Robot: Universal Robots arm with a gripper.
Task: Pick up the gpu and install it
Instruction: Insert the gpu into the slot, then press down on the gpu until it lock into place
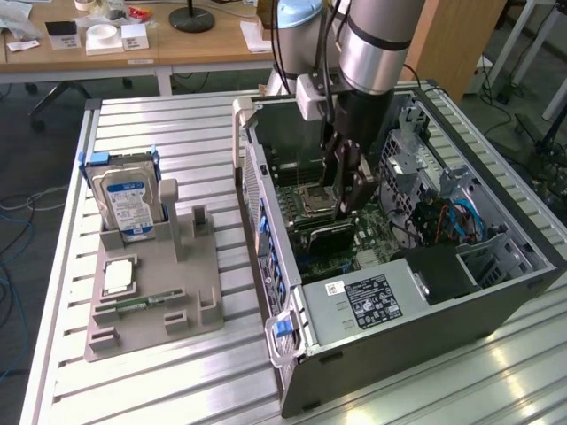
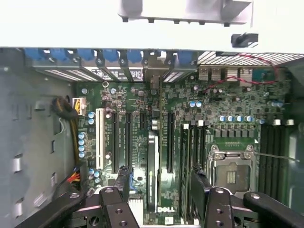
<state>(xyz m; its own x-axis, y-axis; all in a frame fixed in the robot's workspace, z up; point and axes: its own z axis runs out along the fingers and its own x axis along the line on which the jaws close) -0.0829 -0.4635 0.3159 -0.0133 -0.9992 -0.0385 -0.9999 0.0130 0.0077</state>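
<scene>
The gpu (image 2: pixel 152 171) stands on its edge in a slot of the green motherboard (image 2: pixel 213 109), inside the open computer case (image 1: pixel 416 341). In the wrist view it is a thin strip seen from its edge. In the exterior view the gpu (image 1: pixel 323 233) is a dark card just below my fingers. My gripper (image 2: pixel 161 183) is open, with one black finger (image 2: pixel 124 183) on each side of the card and a gap to it on both sides. The gripper (image 1: pixel 350 197) hangs low inside the case above the board.
A grey fixture (image 1: pixel 190 297) on the slatted table at the exterior view's left holds a silver hard drive (image 1: pixel 124 202), a processor chip (image 1: pixel 118 276) and a memory stick (image 1: pixel 133 304). The CPU socket (image 2: pixel 232 173), drive cage (image 1: pixel 416 159) and cables (image 1: pixel 447 217) crowd the case.
</scene>
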